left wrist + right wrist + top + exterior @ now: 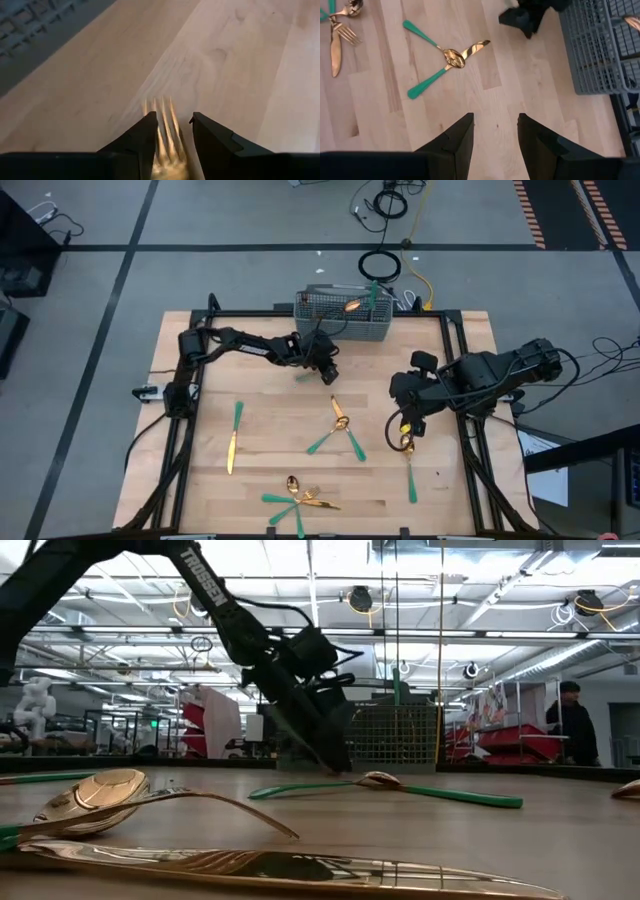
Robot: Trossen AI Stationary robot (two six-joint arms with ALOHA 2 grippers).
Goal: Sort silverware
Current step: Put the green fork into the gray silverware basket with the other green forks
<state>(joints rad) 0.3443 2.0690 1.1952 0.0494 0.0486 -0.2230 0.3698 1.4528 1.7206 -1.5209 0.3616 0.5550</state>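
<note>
Left end effector (325, 370) closing on a fork (165, 132) just in front of the caddy (345, 318). Right end effector (494, 132) open and empty above the table (270, 440). Remaining silverware (340, 425) scattered flat there. Probably light, stiff, slippery on the gold heads; better grasped across the slim teal handle.

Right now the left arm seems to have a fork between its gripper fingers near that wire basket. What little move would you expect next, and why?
Probably a short carry toward the grey caddy to drop it in. The left gripper has a gold fork between its fingers, just in front of the caddy, which already holds some silverware. The right gripper hangs empty over bare table, beside a spoon.
</note>
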